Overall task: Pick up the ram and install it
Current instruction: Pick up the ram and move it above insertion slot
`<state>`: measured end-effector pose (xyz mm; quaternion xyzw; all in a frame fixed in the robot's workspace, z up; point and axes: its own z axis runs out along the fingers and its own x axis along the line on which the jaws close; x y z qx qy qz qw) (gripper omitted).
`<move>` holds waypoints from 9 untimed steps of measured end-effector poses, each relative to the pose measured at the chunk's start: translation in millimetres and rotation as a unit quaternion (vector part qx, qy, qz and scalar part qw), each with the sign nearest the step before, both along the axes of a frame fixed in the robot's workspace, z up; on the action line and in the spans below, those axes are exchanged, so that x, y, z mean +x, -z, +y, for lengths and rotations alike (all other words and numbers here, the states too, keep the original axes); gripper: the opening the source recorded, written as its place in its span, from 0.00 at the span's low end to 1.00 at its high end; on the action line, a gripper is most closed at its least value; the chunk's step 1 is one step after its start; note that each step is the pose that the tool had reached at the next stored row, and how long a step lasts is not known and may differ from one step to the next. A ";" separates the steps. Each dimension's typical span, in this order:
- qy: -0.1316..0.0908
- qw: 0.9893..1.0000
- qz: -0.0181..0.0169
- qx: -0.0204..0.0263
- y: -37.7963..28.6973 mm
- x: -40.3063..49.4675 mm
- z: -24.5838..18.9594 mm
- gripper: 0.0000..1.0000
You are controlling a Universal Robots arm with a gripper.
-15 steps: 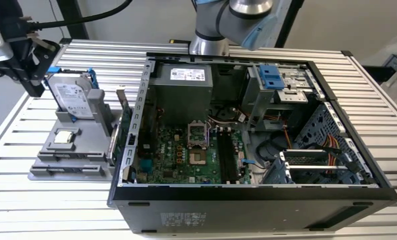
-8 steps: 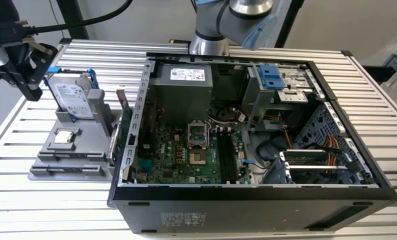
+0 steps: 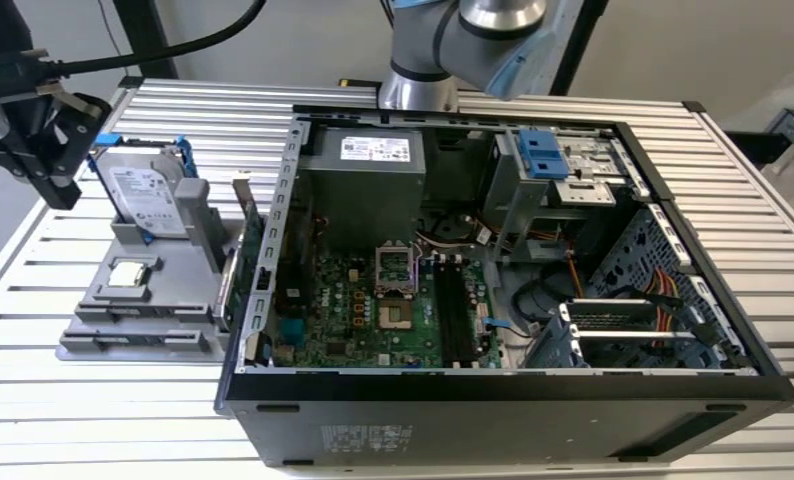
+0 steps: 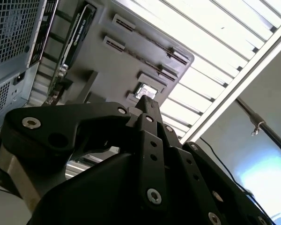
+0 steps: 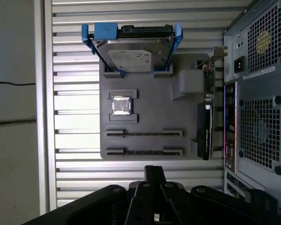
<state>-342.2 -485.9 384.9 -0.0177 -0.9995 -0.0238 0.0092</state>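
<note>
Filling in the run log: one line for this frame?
phase: pre-grasp | hand: shut, empty, near gray tray | ram: in tray slot, untouched

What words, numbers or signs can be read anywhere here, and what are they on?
None can be read; every bit of print is too small to make out.
Label on the hard drive: too small.
White sticker on the power supply: too small.
Print on the computer case outer wall: too small.
The yellow sticker on the case's back: too small.

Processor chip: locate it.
The processor chip sits on the grey tray at the exterior view's left, outside the computer case, beside the blue-framed hard drive.
</note>
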 end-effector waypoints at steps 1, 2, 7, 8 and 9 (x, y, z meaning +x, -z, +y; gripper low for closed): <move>0.000 1.000 0.000 0.000 0.0 0.0 -1.0 0.00; 0.000 1.000 0.000 0.000 0.0 0.0 -1.9 0.00; 0.000 1.000 0.000 0.000 0.0 0.0 -5.4 0.00; 0.000 1.000 0.000 0.000 0.0 0.0 -5.8 0.00; 0.000 1.000 0.000 0.000 0.0 0.0 -6.3 0.00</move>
